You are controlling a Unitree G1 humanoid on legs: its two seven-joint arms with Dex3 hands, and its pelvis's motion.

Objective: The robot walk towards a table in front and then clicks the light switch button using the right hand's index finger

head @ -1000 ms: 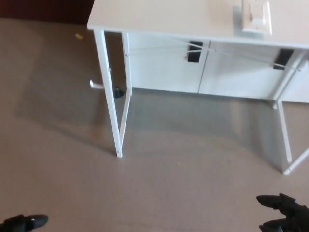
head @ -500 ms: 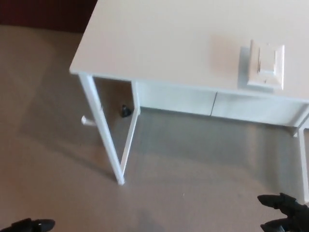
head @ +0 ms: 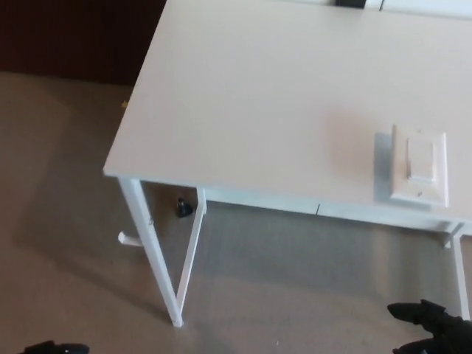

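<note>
A white light switch [head: 420,165] with a rocker button lies flat on the white table [head: 258,110], near its front right edge. My right hand [head: 434,327] shows at the bottom right corner, low over the floor and well below the switch, with its black fingers spread apart and holding nothing. Only a sliver of my left hand [head: 53,348] pokes in at the bottom left edge, too little to judge its fingers.
The table stands on thin white legs [head: 151,251] over a beige carpet [head: 66,221]. A small dark object [head: 183,208] lies on the floor under the table's left end, and a white stub sticks out from the table's left front leg. A dark wall runs along the top left.
The camera has come closer and tilted up: the tabletop now fills the upper picture and the switch sits lower in it. Both hands stay at the bottom corners.
</note>
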